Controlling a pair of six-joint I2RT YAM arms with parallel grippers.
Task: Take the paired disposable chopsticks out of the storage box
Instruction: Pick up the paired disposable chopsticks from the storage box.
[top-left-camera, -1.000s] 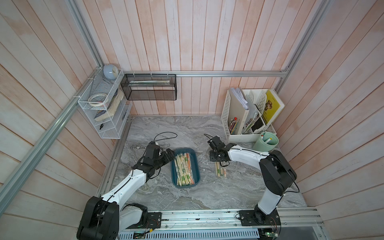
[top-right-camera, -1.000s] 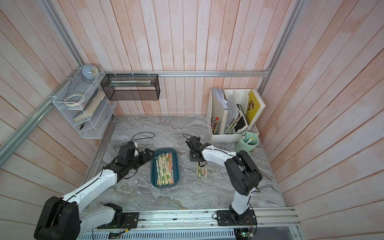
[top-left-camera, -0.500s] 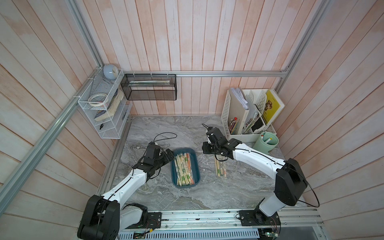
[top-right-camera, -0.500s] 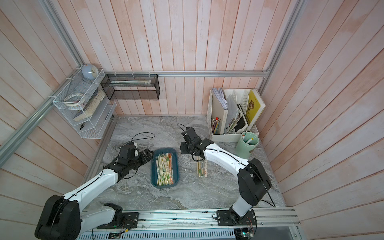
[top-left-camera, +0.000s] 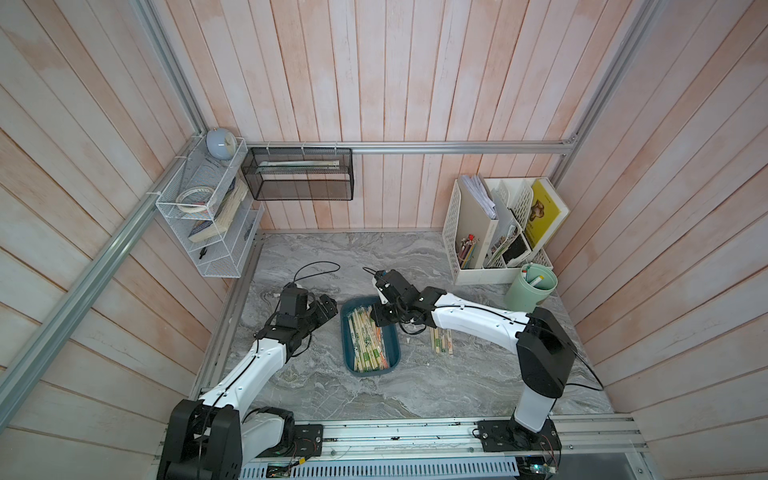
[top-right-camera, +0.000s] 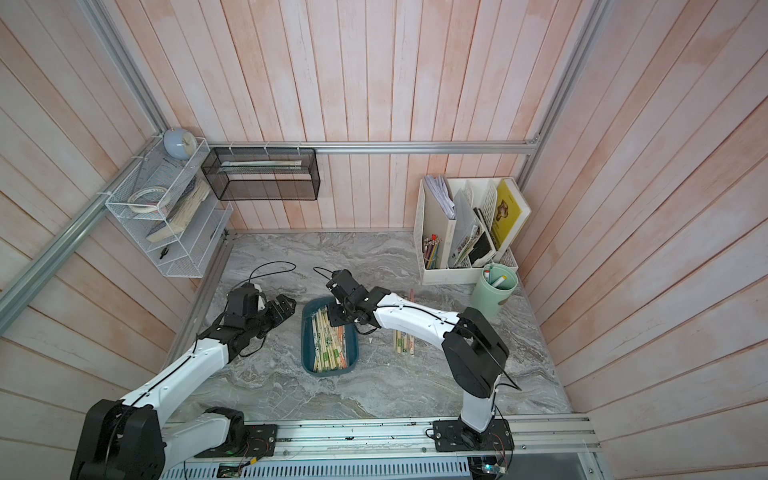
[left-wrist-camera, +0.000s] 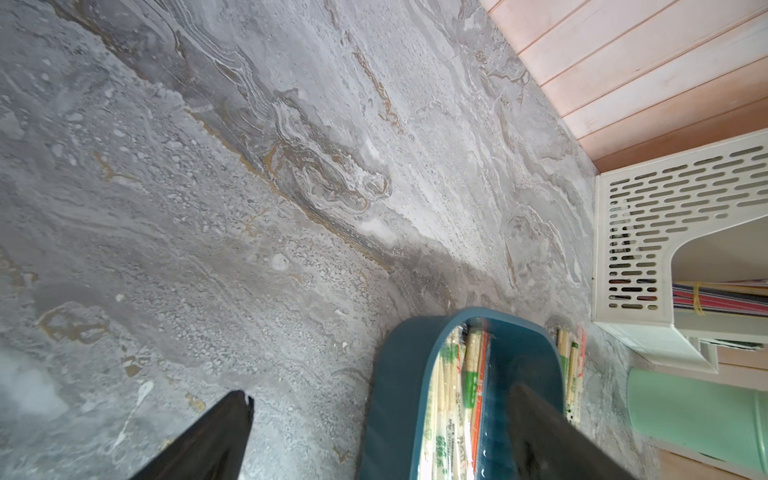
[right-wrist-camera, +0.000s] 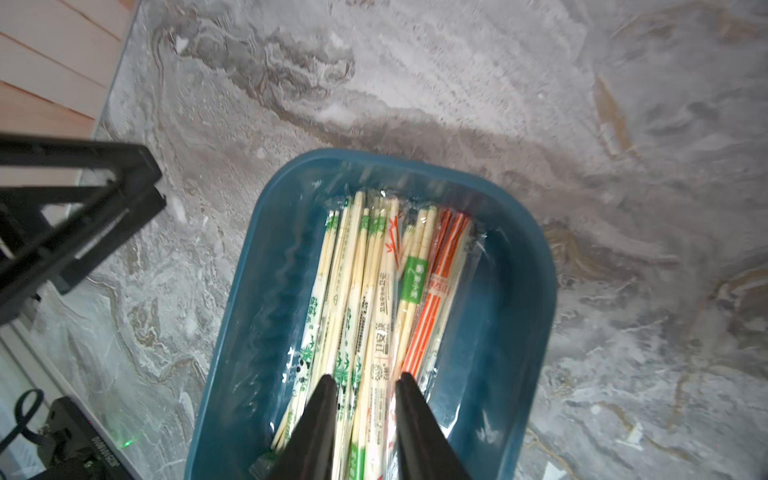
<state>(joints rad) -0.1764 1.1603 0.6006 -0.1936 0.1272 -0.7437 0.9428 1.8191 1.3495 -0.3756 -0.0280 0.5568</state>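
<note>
Take the teal storage box (top-left-camera: 393, 353) (top-right-camera: 328, 372) as the dial's centre, with twelve toward the back wall. It lies on the grey marble table (top-left-camera: 374, 399), its long axis running six to twelve in both top views. The paired disposable chopsticks (top-left-camera: 366, 340) (right-wrist-camera: 374, 291) lie lengthwise inside it, pale sticks in clear sleeves printed green, black and orange-red. At three o'clock, near the box but apart from it, a few loose pairs (top-left-camera: 441, 343) (top-right-camera: 404, 343) rest on the marble, roughly parallel to it. Over the box's twelve o'clock end hangs the right gripper (top-left-camera: 376, 318) (right-wrist-camera: 365, 380). Its jaws are parted by only a narrow gap, through which sleeves show in the right wrist view. Whether the tips touch them I cannot tell. At about ten o'clock, just outside the box's corner, the left gripper (top-left-camera: 332, 309) (left-wrist-camera: 382, 409) is spread wide and holds nothing. Farther off stands a mint-green cup (top-left-camera: 532, 291) at two o'clock. A white perforated file organiser (top-left-camera: 478, 249) stands beyond it against the wall. A black mesh basket (top-left-camera: 299, 178) hangs at eleven.
</note>
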